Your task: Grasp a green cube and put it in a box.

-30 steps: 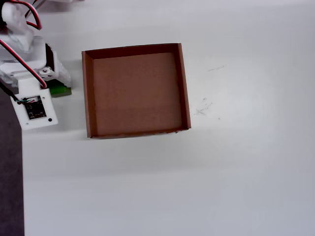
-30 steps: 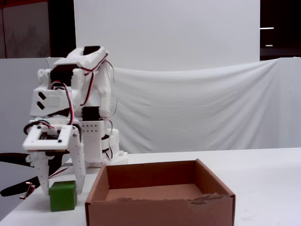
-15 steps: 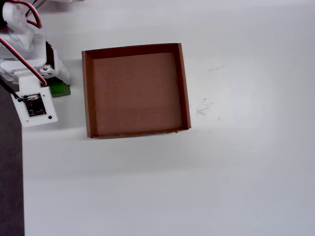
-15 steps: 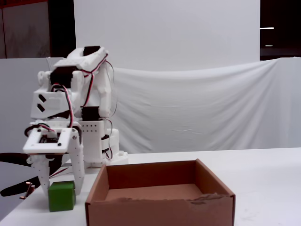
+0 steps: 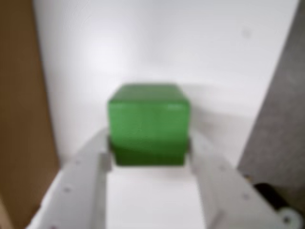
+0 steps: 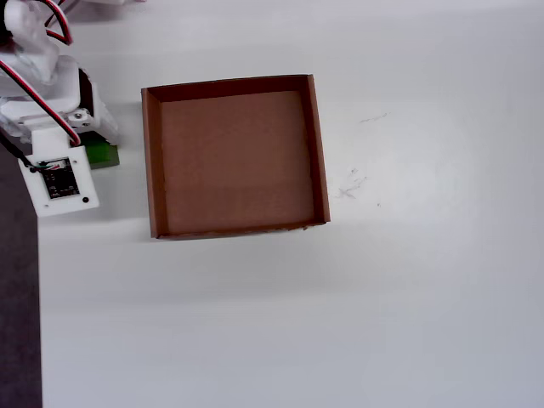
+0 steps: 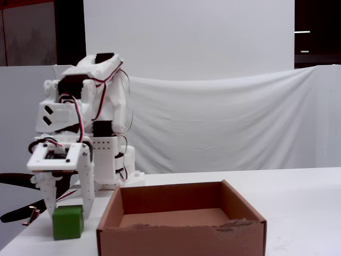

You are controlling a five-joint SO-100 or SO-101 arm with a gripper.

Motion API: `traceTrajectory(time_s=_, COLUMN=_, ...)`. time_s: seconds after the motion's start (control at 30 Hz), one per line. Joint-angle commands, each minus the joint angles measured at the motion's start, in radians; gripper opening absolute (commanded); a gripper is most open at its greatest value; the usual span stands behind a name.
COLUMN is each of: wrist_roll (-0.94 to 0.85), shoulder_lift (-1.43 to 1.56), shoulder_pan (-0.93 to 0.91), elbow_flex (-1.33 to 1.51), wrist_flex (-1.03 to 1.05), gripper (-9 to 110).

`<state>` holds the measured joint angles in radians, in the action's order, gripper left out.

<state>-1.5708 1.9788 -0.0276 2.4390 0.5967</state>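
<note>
The gripper (image 5: pixel 147 155) is straddling the green cube (image 5: pixel 147 124), its fingers (image 5: pixel 88 176) closed on either side, gripping it. The cube is sitting on the white table (image 6: pixel 408 297), just beside the empty box (image 6: pixel 316 144). The grasp step is under way; next comes lifting and carrying over the wall.

I can read no text, label, brand, number or sign from here. The small circuit board (image 6: pixel 58 181) mounted on the arm just behind the gripper shows only dark parts too small to make out, and the faces of the green cube (image 5: pixel 147 123) and the walls of the box (image 7: pixel 181 238) are plain.
</note>
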Motion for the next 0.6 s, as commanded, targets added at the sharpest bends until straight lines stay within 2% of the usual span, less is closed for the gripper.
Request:
traceTrajectory(time_s=0.0, wrist_roll=-0.011, shoulder_lift=0.061, shoulder_pan=-0.009, elbow_flex=-0.035, wrist_flex=0.034, gripper=13)
traceTrajectory(time_s=0.33, wrist_roll=0.002, shoulder_lift=0.235, shoulder_pan=0.008, elbow_flex=-0.179, wrist_flex=0.261, gripper=12)
traceTrajectory(time_s=0.57, wrist_roll=0.002, shoulder_lift=0.337, shoulder_pan=0.129, elbow_flex=-0.227, wrist_flex=0.35, gripper=11)
